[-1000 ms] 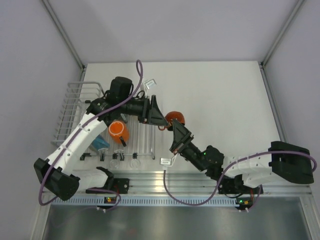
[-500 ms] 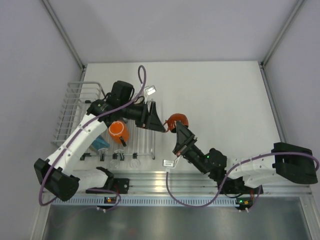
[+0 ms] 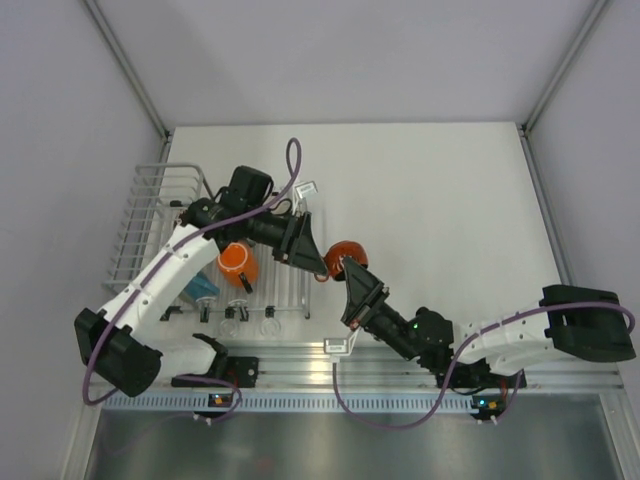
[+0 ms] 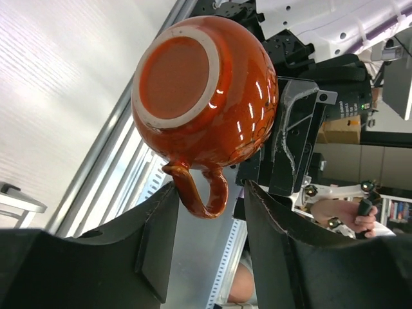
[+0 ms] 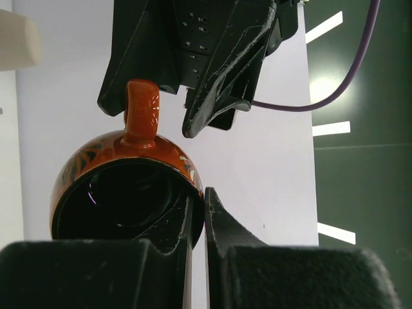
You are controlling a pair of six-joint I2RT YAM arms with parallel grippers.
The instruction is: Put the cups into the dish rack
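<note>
My right gripper (image 3: 349, 272) is shut on the rim of the small dark red mug (image 3: 347, 251) and holds it above the table, just right of the white wire dish rack (image 3: 150, 205). In the right wrist view (image 5: 204, 201) one finger is inside the black interior and the other outside the mug (image 5: 116, 187), with the handle (image 5: 141, 114) pointing away. My left gripper (image 3: 320, 264) is open. In the left wrist view (image 4: 209, 193) its jaws stand on either side of the mug's handle (image 4: 201, 191), under the mug's base (image 4: 177, 67). An orange mug (image 3: 236, 259) and a grey-blue mug (image 3: 200, 288) sit in the rack.
The rack's tall basket section (image 3: 140, 200) is at the far left, partly hidden by my left arm. Small clear items (image 3: 236, 321) stand by the rack's near edge. An aluminium rail (image 3: 330, 365) runs along the near table edge. White walls enclose the table.
Both grippers have drifted toward the near edge together. My left gripper has closed in on the mug, so its open jaws now straddle the handle.
</note>
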